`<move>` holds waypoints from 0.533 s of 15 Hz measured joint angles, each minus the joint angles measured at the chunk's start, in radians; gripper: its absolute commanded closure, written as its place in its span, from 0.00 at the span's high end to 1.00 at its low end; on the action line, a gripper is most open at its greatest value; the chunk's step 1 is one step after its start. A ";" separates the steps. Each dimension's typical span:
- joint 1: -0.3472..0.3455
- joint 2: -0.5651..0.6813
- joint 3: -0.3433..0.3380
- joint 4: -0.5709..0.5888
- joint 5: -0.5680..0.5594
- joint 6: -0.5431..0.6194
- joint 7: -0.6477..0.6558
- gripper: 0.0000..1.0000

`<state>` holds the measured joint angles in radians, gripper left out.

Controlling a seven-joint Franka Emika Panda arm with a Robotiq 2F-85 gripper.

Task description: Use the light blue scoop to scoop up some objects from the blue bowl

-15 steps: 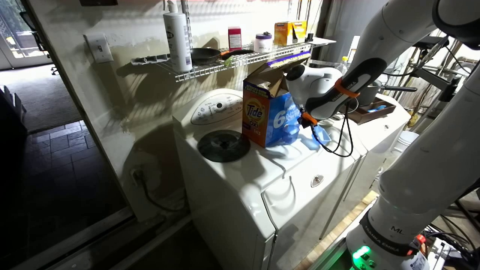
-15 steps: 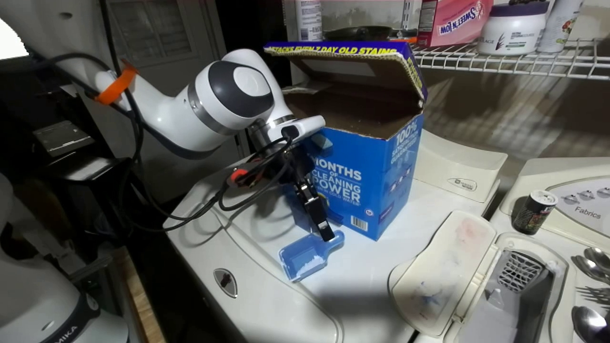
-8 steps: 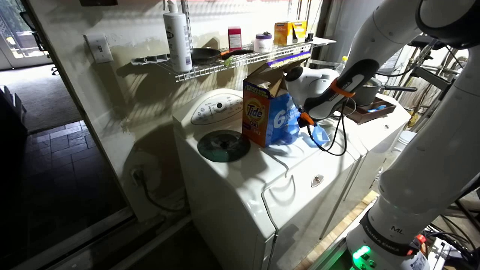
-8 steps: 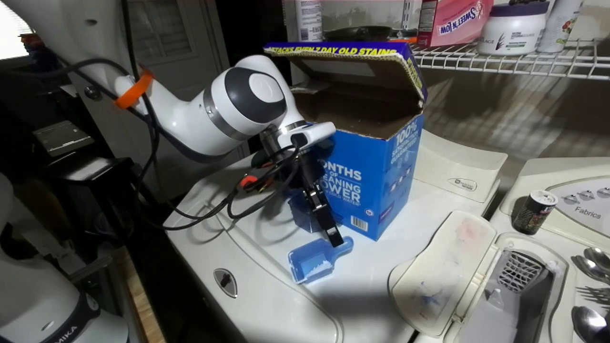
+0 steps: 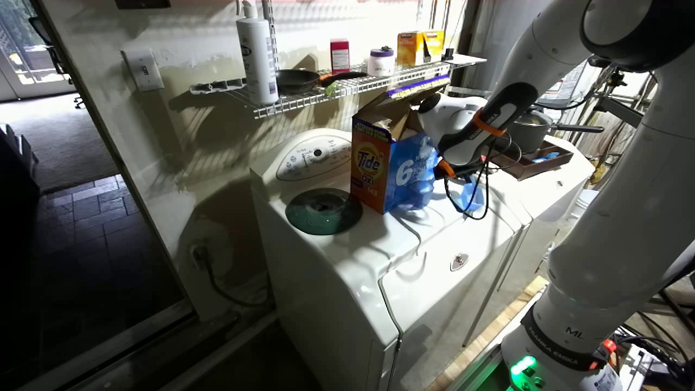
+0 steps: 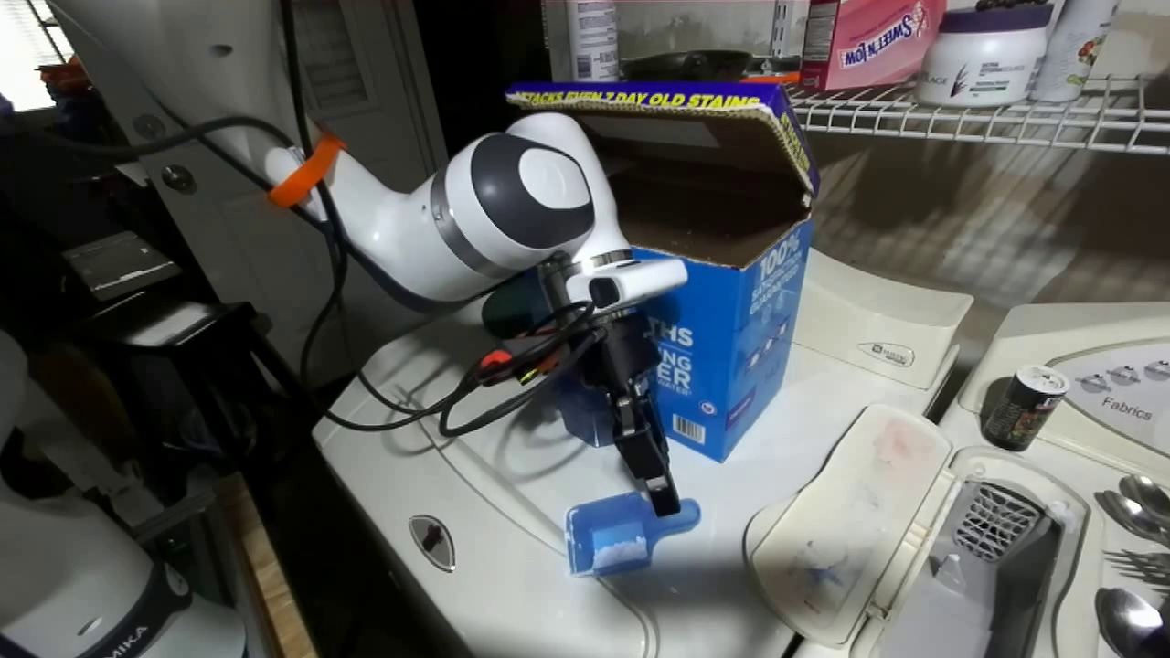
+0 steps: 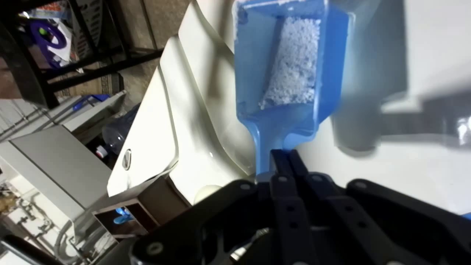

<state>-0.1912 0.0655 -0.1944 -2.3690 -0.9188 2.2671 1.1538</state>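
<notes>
Laundry-room vibe: wire shelf (image 5: pixel 304 101) on the wall, and the white counter (image 5: pixel 347 255) is really the top of an appliance. The jaws are nearly together, clamped on the handle of the light blue scoop (image 7: pixel 283 117), which is out over that counter. Wrist view is the good one, since it shows loose white granules (image 7: pixel 296 60) on one side of the scoop's floor; in an exterior view they're just a pale patch. The scoop is see-through-ish blue plastic, squarish, with a stubby handle (plus white dust along the rim). Next to the jaws stands the open Tide box (image 6: pixel 713 347), blue-sided in both exterior views, orange front (image 5: pixel 371 179) in an exterior view. A round dark teal bowl (image 5: pixel 326 224) sits on the counter right by that orange front. Farther out, in an exterior view: spoons (image 6: pixel 1129 617) and a black can (image 6: pixel 1019 416).
</notes>
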 measured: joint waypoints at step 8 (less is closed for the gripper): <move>-0.003 0.057 -0.024 0.093 0.176 -0.032 0.024 0.01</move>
<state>-0.1945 0.1224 -0.2184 -2.2755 -0.7429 2.2351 1.1779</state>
